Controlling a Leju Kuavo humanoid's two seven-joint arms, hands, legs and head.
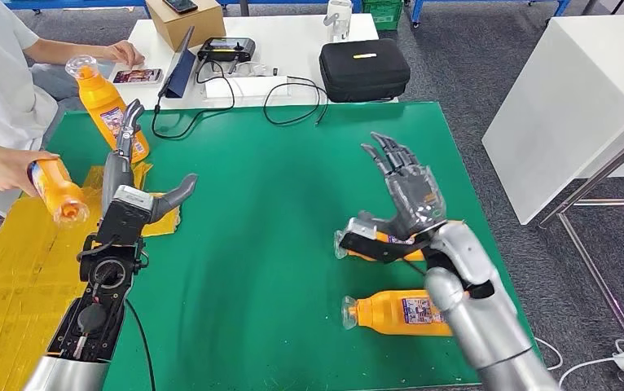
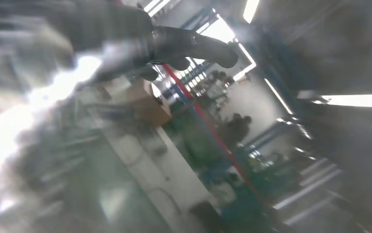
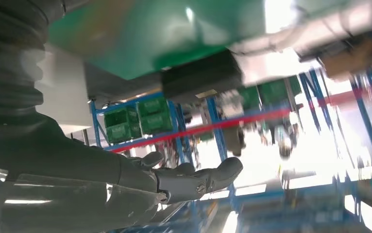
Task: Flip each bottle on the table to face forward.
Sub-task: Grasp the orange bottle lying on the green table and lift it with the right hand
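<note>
- Item, tabletop (image 1: 276,204): green surface, with a yellow taped mat (image 1: 24,277) at my left edge.
- Item, near orange plastic bottle (image 1: 398,312): lies on its side by my right forearm, clear cap pointing left, label up.
- Item, second orange plastic bottle (image 1: 382,242): also on its side, just beyond the first, partly hidden under my right hand's thumb and wrist.
- Item, third orange plastic bottle (image 1: 107,102): stands tilted at the far left of the tabletop, beside my left hand's fingers; whether they touch it I cannot tell.
- Item, fourth orange bottle (image 1: 56,189): held by a person's hand (image 1: 3,167) at the left edge, off my count for now.
- Right hand (image 1: 402,191): raised above the second bottle, palm down, fingers fanned wide, nothing in it; the right wrist view agrees.
- Left hand (image 1: 134,175): fingers extended, thumb out to the side, apparently empty; the left wrist view is too blurred to confirm.
- Step in hand, as I judge it: turning the second bottle. To do it well, I lower the right hand squarely over the body, not the cap, close evenly, and rotate without nudging the near bottle.
</note>
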